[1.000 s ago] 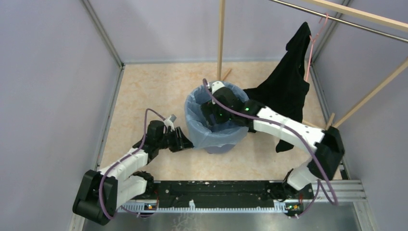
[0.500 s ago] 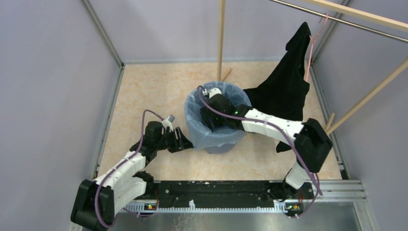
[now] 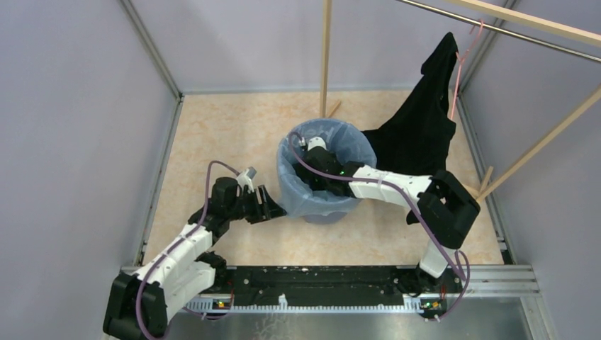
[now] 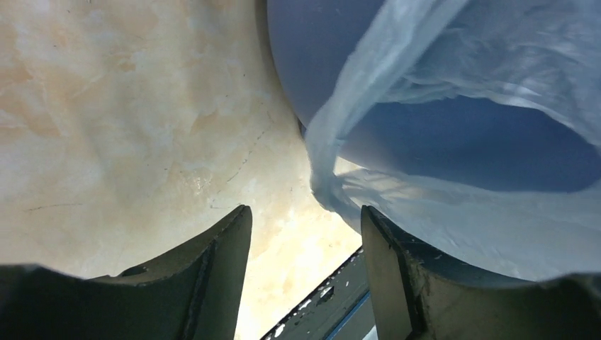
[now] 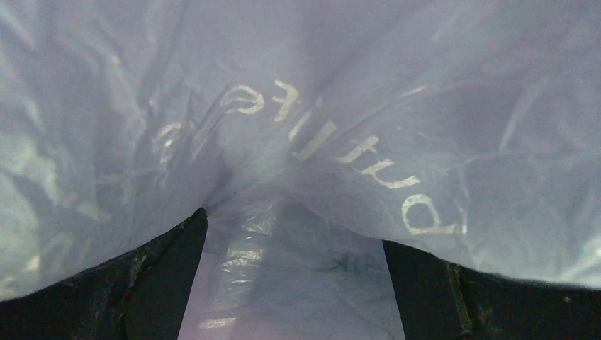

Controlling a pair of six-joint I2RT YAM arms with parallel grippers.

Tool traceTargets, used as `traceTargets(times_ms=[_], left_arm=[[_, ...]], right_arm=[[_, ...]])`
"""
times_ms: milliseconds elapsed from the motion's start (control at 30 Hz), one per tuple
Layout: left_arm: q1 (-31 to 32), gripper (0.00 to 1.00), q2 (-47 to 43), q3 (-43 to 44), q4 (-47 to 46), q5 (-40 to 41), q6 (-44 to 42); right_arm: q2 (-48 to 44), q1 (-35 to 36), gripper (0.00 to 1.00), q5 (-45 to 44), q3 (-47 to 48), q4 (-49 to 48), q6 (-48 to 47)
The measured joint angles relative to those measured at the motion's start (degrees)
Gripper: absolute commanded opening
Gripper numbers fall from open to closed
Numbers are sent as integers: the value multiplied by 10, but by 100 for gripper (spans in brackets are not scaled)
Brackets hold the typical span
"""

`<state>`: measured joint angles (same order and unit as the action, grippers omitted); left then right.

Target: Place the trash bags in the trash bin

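Right gripper [image 5: 294, 219], fingers apart, inside bin [image 4: 305, 64] against bag [image 5: 319, 142]; left gripper [image 4: 305, 219], fingers apart, outside the bin's wall, bag's hanging fold just ahead.

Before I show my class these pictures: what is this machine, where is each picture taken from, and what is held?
Two robot arms, each ending in a two-finger gripper. The wide picture looks down from above; the other two come from cameras on the wrists. On the tan table stands a blue bin, lined with a thin bag draped over its rim. A black garment hangs beside it. The left gripper is open beside the bin, at the bag's overhang; the right gripper is open, down inside the bag. Neither holds anything.
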<state>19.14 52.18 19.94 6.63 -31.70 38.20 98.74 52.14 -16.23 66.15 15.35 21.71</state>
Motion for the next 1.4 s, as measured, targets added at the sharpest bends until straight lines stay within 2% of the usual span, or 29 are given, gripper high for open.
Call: traceTargets(times_ms=[100, 233, 467, 800, 933, 1133, 1267, 1400], left_arm=[[0, 76, -33, 4, 22, 10, -3], [0, 82, -95, 6, 57, 28, -2], [0, 93, -198, 34, 137, 55, 21], [0, 99, -283, 152, 241, 99, 42], [0, 99, -275, 223, 271, 115, 36], [0, 99, -219, 333, 285, 146, -4], [0, 99, -189, 373, 285, 166, -30], [0, 99, -189, 377, 285, 183, -53]], right_arm=[[-2, 2, 95, 1, 9, 17, 0], [-26, 2, 98, 5, 51, 66, -1], [-153, 2, 99, 9, 170, 158, -18], [-337, 2, 99, 19, 196, 254, -60], [-435, 2, 99, 13, 140, 292, -67], [-590, 2, 99, 50, -16, 295, -57], [-604, 2, 99, 73, -124, 251, -54], [-602, 2, 99, 70, -236, 169, -56]])
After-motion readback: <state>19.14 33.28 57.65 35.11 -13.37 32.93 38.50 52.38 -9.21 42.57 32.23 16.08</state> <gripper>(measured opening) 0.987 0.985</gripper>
